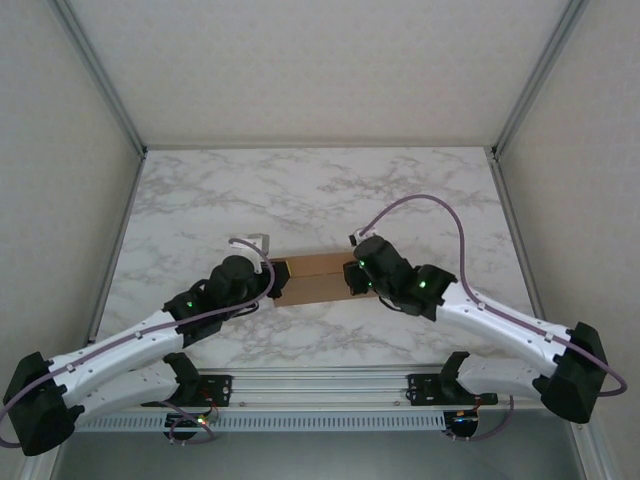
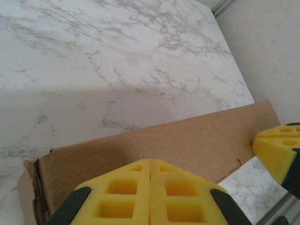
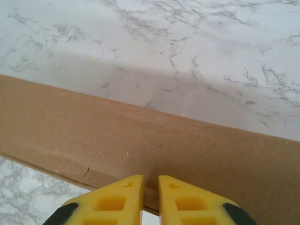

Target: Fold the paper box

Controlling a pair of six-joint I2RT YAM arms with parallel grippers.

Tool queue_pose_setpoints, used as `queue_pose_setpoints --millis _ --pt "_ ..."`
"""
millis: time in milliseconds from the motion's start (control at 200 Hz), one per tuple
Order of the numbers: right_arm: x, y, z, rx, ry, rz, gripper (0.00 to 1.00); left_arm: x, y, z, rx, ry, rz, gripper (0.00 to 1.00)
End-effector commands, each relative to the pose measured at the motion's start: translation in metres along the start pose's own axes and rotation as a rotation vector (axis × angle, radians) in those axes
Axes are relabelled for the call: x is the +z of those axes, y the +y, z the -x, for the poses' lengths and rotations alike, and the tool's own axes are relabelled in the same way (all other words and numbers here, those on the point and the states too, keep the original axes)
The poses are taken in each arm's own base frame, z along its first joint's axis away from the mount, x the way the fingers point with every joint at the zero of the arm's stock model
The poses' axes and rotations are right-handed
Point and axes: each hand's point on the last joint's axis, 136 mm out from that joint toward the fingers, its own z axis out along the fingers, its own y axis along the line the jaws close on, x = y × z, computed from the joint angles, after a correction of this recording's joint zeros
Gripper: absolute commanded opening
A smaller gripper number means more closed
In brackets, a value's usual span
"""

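Left gripper [image 2: 150, 165] has its fingers together, against the paper box [image 1: 312, 278] at the middle of the counter [image 1: 300, 190]. Right gripper [image 3: 150, 181] is nearly together at the long panel edge; clamped or not, can't tell. Likely creasing that panel. Next move needs even pressure along the fold.

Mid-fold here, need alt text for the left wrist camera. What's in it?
The left gripper, its yellow pads pressed together, sits at bottom centre in front of the brown paper box, which slants across the frame. A yellow finger of the right gripper sits at the box's right end, and the white marble table lies beyond.
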Motion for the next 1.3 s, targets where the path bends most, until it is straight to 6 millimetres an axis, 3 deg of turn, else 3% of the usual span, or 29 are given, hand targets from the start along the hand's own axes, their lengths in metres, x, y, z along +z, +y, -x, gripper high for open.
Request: queue_pose_setpoints --millis 0,130,361,721,781,861,946,1006,1177,1297 --pt "0.005 0.0 -0.065 -0.107 0.17 -0.029 0.15 -0.002 0.024 -0.065 0.003 0.209 0.072 0.05" --pt "-0.003 0.001 -0.075 -0.116 0.142 -0.031 0.14 -0.007 0.019 -0.079 0.006 0.23 0.074 0.05" --pt "-0.007 0.011 -0.097 -0.139 0.163 -0.023 0.13 -0.023 0.01 -0.086 -0.001 0.254 0.057 0.05" --pt "-0.005 0.026 -0.131 -0.145 0.223 -0.019 0.13 -0.033 0.024 -0.125 -0.045 0.34 0.053 0.07" --pt "-0.003 0.018 -0.131 -0.124 0.218 -0.058 0.16 -0.031 0.033 -0.115 -0.041 0.287 0.109 0.14" --pt "-0.001 0.002 -0.124 -0.06 0.232 -0.105 0.27 -0.031 0.049 -0.094 -0.052 0.203 0.197 0.3" --pt "-0.003 -0.016 -0.111 -0.025 0.235 -0.16 0.3 -0.026 0.065 -0.075 -0.088 0.164 0.239 0.46" --pt "-0.003 -0.03 -0.102 0.009 0.242 -0.188 0.4 -0.023 0.077 -0.063 -0.111 0.142 0.269 0.54" --pt "0.01 -0.065 -0.092 0.162 0.288 -0.195 0.56 -0.008 0.113 -0.043 -0.11 0.082 0.383 0.63" --pt "0.03 -0.071 -0.091 0.257 0.334 -0.134 0.62 0.009 0.116 -0.043 -0.139 0.062 0.364 0.63"
